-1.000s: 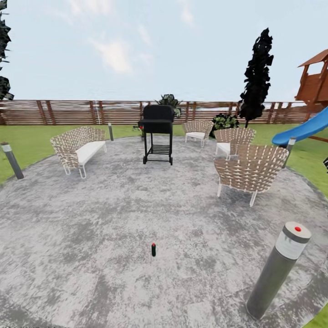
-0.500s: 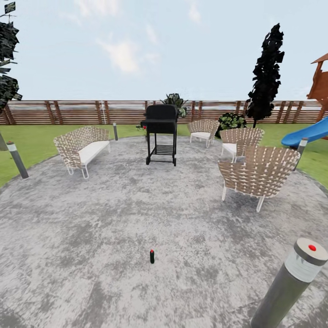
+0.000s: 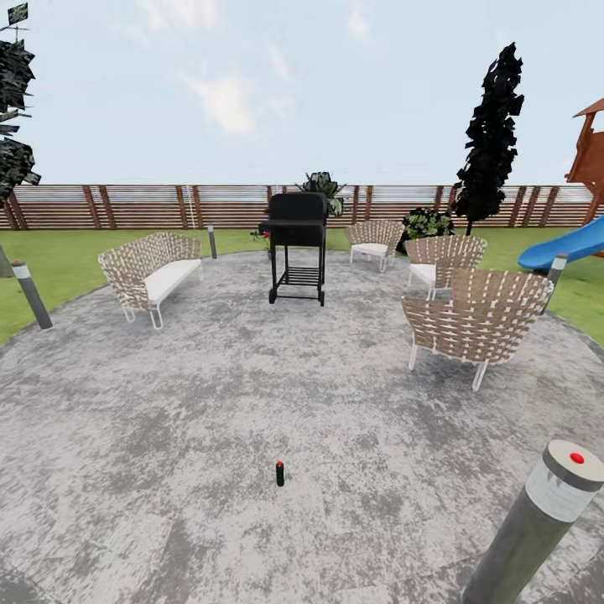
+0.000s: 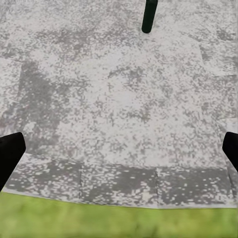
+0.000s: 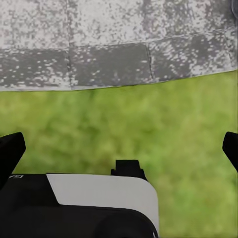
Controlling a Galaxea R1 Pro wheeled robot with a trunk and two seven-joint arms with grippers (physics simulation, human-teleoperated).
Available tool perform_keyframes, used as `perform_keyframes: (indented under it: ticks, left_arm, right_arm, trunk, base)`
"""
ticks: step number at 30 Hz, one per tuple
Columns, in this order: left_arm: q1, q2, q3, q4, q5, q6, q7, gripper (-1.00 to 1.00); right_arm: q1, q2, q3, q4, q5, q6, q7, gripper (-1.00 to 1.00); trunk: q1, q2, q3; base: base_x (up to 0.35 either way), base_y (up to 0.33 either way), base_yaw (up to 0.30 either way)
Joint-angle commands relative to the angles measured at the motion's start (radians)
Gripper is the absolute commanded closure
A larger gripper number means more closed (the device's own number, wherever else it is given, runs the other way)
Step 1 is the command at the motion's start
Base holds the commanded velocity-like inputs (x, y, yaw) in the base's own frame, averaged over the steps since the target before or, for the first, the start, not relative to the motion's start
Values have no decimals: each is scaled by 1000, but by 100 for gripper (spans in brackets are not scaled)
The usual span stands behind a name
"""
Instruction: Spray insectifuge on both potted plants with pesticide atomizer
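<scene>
The pesticide atomizer (image 3: 280,474), a small slim black bottle with a red dot on top, stands upright on the round mottled grey paved patch (image 3: 210,394) of the garden, a little ahead of me. Its lower part also appears as the atomizer (image 4: 148,16) far beyond my left gripper (image 4: 119,153), which is open with nothing between its black fingertips (image 4: 10,158). Over the patch's stone edge and the grass hangs my right gripper (image 5: 119,148), open and holding nothing. The potted plants are beyond the grill and chairs.
A grey lamp post (image 3: 541,520) stands close at the right, another post (image 3: 32,294) at the left. A black grill (image 3: 297,247), a woven bench (image 3: 149,273) and woven chairs (image 3: 474,323) ring the far side. Beyond are the fence (image 3: 126,205), a dark tree (image 3: 493,134) and a blue slide (image 3: 566,243).
The whole head view has shifted: the scene slid right and the atomizer sits slightly lower in the picture, so the camera moved. Since half a second ago almost nothing differs.
</scene>
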State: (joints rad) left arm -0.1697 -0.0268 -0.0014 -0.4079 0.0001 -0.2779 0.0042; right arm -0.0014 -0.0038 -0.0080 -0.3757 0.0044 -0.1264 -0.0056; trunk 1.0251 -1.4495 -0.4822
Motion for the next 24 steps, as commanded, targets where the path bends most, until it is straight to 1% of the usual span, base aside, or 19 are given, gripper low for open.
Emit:
perform_keyframes:
  ticks: [1,5,13,17,24]
  left_arm:
    - [-1,0,0,1,0,-3,0,-100]
    - [-1,1,0,1,1,-3,0,-100]
    - [-1,1,0,1,3,-3,0,-100]
    - [-1,0,0,1,3,-4,0,-100]
    - [-1,0,0,1,3,-4,0,-100]
  right_arm:
    - [0,-1,-1,0,-1,-2,-1,-100]
    - [0,-2,-1,-1,-3,-2,0,-100]
    - [0,-4,-1,-2,-4,-2,-1,-100]
    - [0,-4,-1,-2,-4,-2,-1,-100]
    - [0,-3,-1,-3,-4,-2,-1,-100]
  trunk:
    - [0,0,-1]
    - [0,0,-1]
    - [0,0,-1]
    - [0,0,-1]
    - [0,0,-1]
  base:
    - [86,0,0]
    - [227,0,0]
    - [310,0,0]
    - [76,0,0]
    - [9,0,0]
